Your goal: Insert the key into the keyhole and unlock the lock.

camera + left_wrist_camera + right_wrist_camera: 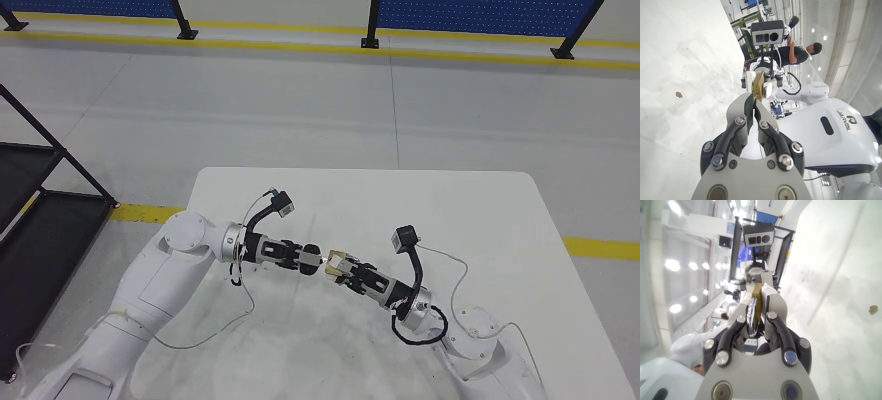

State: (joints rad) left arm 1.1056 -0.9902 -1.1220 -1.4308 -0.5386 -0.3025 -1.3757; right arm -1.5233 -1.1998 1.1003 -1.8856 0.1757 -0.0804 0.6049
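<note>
Both arms meet over the middle of the white table. My right gripper is shut on the brass padlock, whose silver shackle points back toward the wrist. Seen from the left wrist, the padlock faces me keyhole end first between the right arm's white fingers. My left gripper is shut on the small silver key, whose tip is at the keyhole in the padlock's end face. From above, the left gripper and right gripper are nose to nose with the padlock between them.
The white table carries a small brown speck off to one side of the grippers. A black rack stands on the floor past the table's left edge. Blue barriers line the far side of the floor.
</note>
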